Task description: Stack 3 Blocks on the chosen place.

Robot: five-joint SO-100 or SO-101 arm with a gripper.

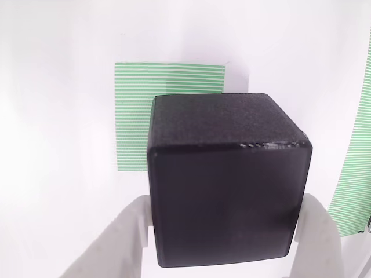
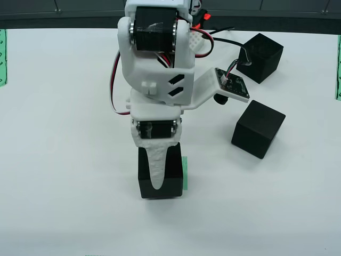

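Item 1, nearest the lens in the wrist view: gripper (image 1: 223,231), its two pale fingers (image 1: 316,231) pressed on either side of a black block (image 1: 226,179), lower centre of frame. Closed on it, plainly to carry it without slip. In the overhead view one white finger (image 2: 158,165) runs down the block's (image 2: 160,178) front face, lower centre.

Item 2: green-and-white striped patch (image 1: 145,110), upper left of centre in the wrist view, partly hidden behind the held block. In the overhead view a green sliver (image 2: 185,173) shows at the block's right edge. Block appears low over the patch or resting on it; contact cannot be told. Judged the chosen place, block offset slightly from its middle.

Item 3: white worktop (image 2: 64,133), bare around the patch.

Item 4: second block (image 2: 258,128), right of centre in the overhead view, turned askew, loose, waiting.

Item 5: third block (image 2: 260,57), upper right, beside the arm's cable (image 2: 240,45). Neither yet stacked.

Item 6: another striped strip (image 1: 356,162), right edge of the wrist view, unused.
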